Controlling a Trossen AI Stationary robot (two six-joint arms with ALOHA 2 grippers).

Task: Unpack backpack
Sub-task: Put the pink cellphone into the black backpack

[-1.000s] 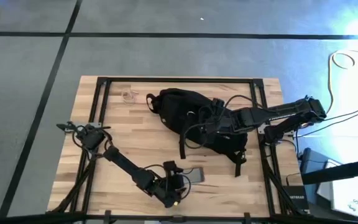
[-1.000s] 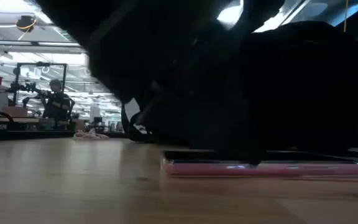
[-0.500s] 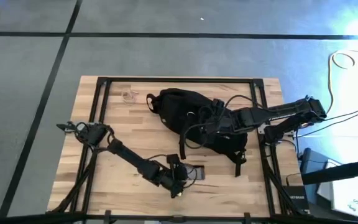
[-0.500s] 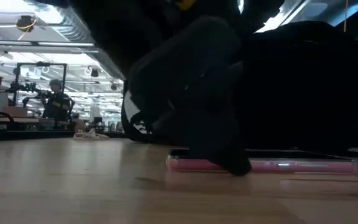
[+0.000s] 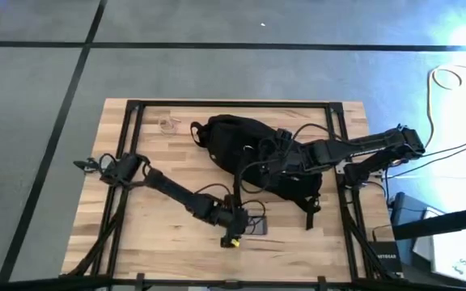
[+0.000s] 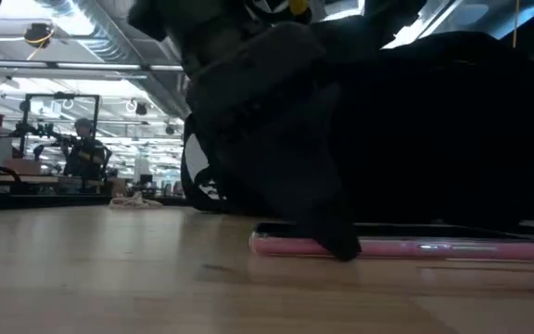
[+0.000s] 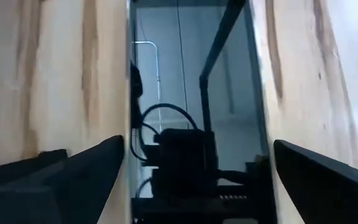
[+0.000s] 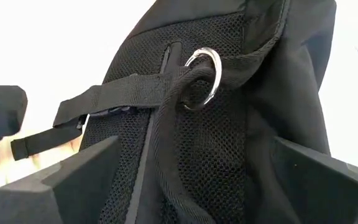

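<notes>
One item out: a phone (image 5: 253, 224) lies near the counter's (image 5: 152, 170) front edge under the spread left claw (image 5: 235, 229), while the backpack (image 5: 253, 153) sits right of centre, right claw (image 5: 275, 166) spread against it.

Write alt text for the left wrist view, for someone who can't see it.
Looking straight down past the left gripper, whose two dark fingers stand open on either side of a flat phone lying on the wooden table. The phone's glossy screen mirrors the camera and cables above it.
</notes>
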